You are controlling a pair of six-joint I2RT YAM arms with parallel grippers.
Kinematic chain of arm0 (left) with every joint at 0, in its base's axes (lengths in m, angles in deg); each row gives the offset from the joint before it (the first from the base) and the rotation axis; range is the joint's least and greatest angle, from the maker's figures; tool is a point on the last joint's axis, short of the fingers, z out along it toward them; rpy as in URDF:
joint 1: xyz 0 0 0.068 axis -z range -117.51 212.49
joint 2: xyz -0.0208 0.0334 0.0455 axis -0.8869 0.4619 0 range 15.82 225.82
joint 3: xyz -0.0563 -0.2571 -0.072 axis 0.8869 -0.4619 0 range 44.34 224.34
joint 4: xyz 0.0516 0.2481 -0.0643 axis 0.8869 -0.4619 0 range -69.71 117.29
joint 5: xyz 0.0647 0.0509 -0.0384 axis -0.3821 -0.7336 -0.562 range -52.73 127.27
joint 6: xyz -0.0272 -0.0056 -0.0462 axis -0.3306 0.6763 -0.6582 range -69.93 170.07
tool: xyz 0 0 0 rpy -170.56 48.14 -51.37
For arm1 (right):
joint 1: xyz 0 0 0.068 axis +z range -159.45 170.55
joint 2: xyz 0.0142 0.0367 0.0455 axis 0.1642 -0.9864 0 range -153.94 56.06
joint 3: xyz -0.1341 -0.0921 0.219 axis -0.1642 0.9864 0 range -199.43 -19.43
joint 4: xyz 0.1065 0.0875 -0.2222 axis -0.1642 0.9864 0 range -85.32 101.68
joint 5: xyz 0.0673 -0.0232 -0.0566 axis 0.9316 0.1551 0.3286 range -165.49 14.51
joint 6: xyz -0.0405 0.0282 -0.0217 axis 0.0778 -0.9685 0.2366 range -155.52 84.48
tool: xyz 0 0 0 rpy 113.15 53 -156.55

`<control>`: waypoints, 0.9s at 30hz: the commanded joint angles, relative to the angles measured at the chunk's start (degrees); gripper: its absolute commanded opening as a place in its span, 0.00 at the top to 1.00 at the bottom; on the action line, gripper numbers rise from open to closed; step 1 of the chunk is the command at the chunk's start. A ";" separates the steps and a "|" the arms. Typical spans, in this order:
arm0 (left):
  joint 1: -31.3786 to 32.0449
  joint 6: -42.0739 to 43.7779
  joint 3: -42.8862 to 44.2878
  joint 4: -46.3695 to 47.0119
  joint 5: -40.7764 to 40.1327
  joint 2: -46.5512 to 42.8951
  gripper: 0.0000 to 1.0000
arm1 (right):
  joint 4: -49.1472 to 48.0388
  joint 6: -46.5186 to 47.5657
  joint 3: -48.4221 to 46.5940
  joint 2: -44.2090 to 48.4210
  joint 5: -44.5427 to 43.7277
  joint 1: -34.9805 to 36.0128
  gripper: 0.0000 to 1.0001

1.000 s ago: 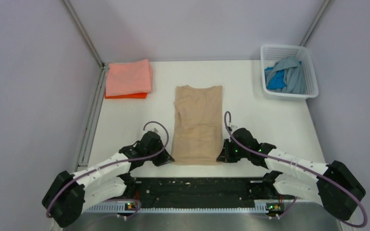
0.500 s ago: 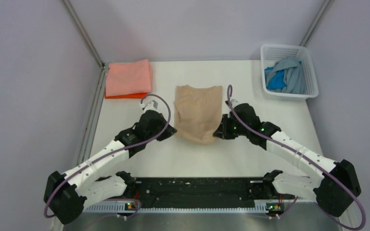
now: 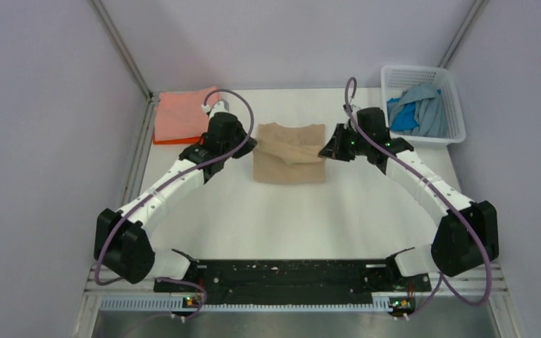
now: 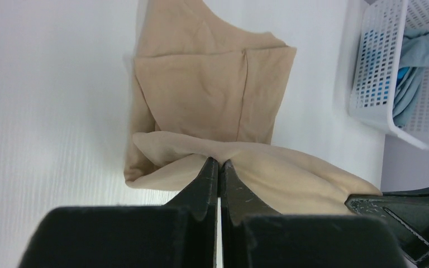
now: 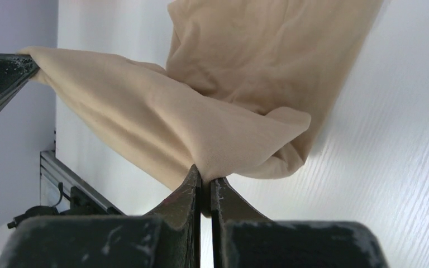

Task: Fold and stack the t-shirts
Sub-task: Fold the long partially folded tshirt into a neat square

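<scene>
plain tan cloth t-shirt [image 3: 289,165] at centre. salmon pink folded cloth shirt [image 3: 182,113] over orange cloth shirt [image 3: 183,140] at 10 o'clock. white lattice plastic basket [image 3: 415,69] at 2 o'clock: blue cloth shirt [image 3: 403,120], light blue-grey cloth shirt [image 3: 431,113].

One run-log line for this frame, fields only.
step: half-fold | left gripper: shut on tan t-shirt | right gripper: shut on tan t-shirt
</scene>
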 commanded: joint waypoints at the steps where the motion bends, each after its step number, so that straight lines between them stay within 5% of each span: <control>1: -4.33 2.94 5.58 5.24 1.85 3.97 1.00 | -1.31 2.74 -7.69 -4.99 3.39 -3.24 1.00; 18: -11.30 7.10 32.14 3.55 4.13 33.60 1.00 | -5.20 2.87 -27.69 -32.34 6.60 -11.01 1.00; 27: -12.87 7.34 46.23 3.37 12.92 50.59 1.00 | -9.25 2.06 -34.20 -44.38 4.97 -13.54 1.00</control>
